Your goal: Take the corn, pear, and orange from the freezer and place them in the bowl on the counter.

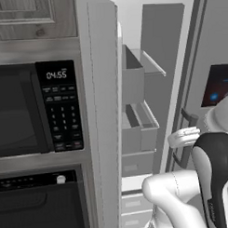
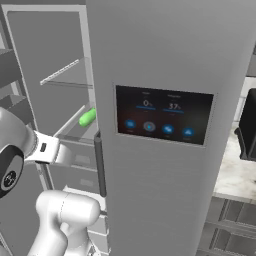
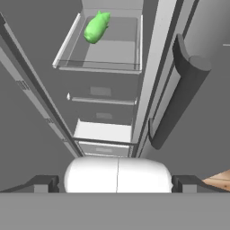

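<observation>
Green corn (image 3: 97, 26) lying on a glass shelf (image 3: 108, 54) inside the open freezer (image 2: 165, 60), just behind its dark handle (image 3: 179, 90). Black microwave (image 1: 36, 107) flanking the swung-out door (image 1: 104, 111). Gripper (image 3: 117, 183) hovering below, fingers (image 3: 45, 183) standing wide apart, gripping nothing.

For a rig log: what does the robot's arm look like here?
The arm is glossy white with rounded, bulbous links and a dark grey to black joint segment. A round dark cap carries a small white marking. No cables show.
</observation>
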You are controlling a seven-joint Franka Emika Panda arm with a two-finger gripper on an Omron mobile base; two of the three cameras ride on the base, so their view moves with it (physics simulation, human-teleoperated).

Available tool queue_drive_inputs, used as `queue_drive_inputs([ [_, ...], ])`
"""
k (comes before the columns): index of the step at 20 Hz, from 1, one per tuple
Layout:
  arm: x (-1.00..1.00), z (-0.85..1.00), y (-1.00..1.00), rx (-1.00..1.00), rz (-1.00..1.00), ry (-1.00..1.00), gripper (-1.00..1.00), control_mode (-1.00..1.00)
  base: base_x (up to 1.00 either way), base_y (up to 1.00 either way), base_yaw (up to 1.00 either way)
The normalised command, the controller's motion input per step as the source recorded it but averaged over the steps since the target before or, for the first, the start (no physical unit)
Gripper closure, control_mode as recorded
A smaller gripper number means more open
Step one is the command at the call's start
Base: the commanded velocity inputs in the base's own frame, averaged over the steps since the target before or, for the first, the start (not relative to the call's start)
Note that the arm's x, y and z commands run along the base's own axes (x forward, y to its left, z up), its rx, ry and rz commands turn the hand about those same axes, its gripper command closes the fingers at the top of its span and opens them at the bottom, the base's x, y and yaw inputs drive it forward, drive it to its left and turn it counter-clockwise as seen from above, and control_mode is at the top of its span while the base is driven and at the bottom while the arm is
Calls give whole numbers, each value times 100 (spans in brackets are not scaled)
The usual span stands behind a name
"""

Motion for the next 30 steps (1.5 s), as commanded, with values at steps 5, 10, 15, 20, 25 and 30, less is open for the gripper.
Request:
queue_drive_inputs([
  [5, 0, 0, 0, 0, 0, 0, -100, 100, 64, 8, 0],
  [10, 59, -17, 8, 0, 0, -4, -100, -100, 12, 2, 0],
  [15, 85, -27, 13, 0, 2, -18, -100, -100, 0, 0, 0],
  [20, 82, -32, 11, 1, 5, -13, -100, -100, 0, 0, 0],
  [25, 69, -35, 15, 0, 3, 0, -100, -100, 0, 0, 0],
  [30, 70, -11, 8, 0, 0, 0, -100, -100, 0, 0, 0],
])
